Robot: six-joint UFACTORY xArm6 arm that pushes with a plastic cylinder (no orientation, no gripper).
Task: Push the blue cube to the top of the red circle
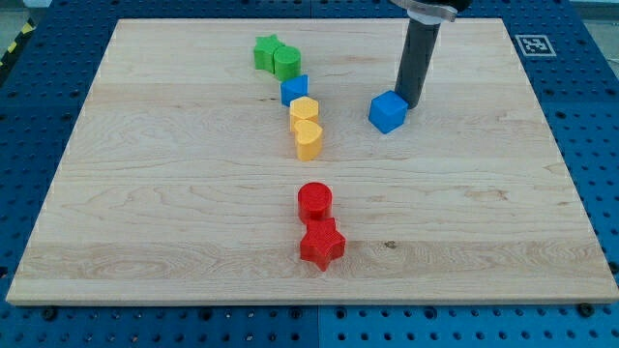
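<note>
No jaws fitted; my tip [413, 101] touches blue cube [388, 112] at its upper-right side. Cube sits well apart from red circle [314, 201], toward view's upper right. Push toward spot above circle remains; task barely begun.

Bright, even overhead light; sharp focus throughout. Soft short shadows under blocks, e.g. beside blue cube [388, 112] and red circle [314, 201]. Mild sheen on far wooden board [174, 193]. No blur, no edge distortion.
</note>
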